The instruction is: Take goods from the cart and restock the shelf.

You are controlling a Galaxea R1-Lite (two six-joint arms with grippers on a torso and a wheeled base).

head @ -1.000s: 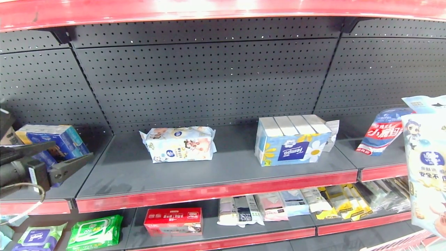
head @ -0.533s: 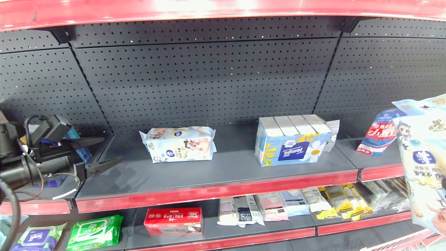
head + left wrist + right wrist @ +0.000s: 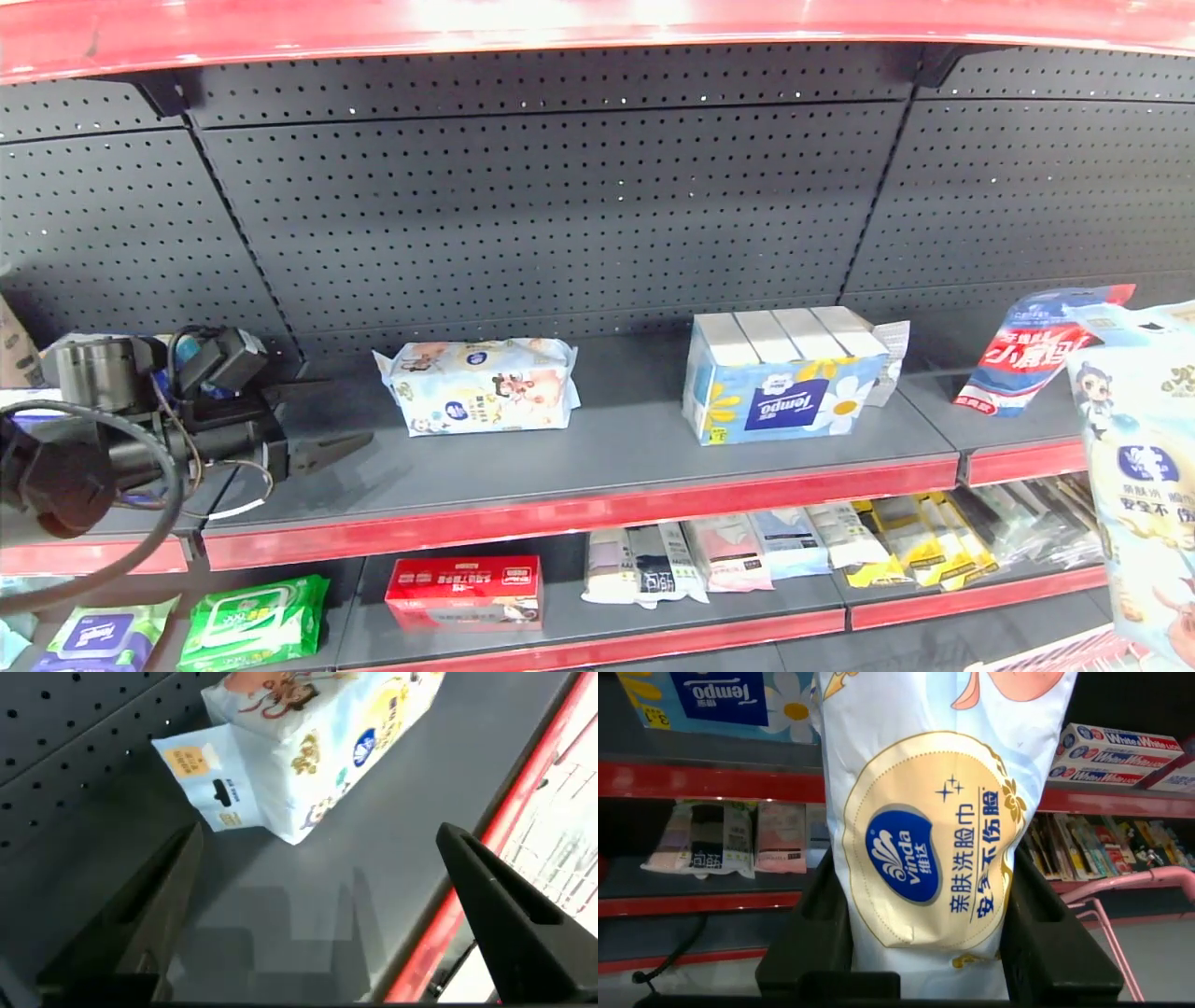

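Left gripper (image 3: 327,420) has slid right over the grey metal shelf board (image 3: 579,467); the tall white-and-blue soft pack (image 3: 1144,467) has dipped.
Its jaws stand apart above bare board by the red front edge, near one pale soft wipes pack (image 3: 481,385). One flowered blue tissue block (image 3: 784,378) and one red-and-white pouch (image 3: 1027,350) sit farther right. Right gripper (image 3: 938,933) clamps the tall pack off the shelf's right end.

Light comes from overhead: I log a white glare band along the top red shelf lip (image 3: 597,23). The pegboard (image 3: 560,205) is brightest mid-panel and darker under the lip. The lower shelf (image 3: 560,621) sits dimmer. The left gripper (image 3: 318,831) throws soft, overlapping shadows on the grey deck (image 3: 439,784). Shelf lines bow toward the head view's edges. The held tissue pack (image 3: 924,831) looks evenly lit.
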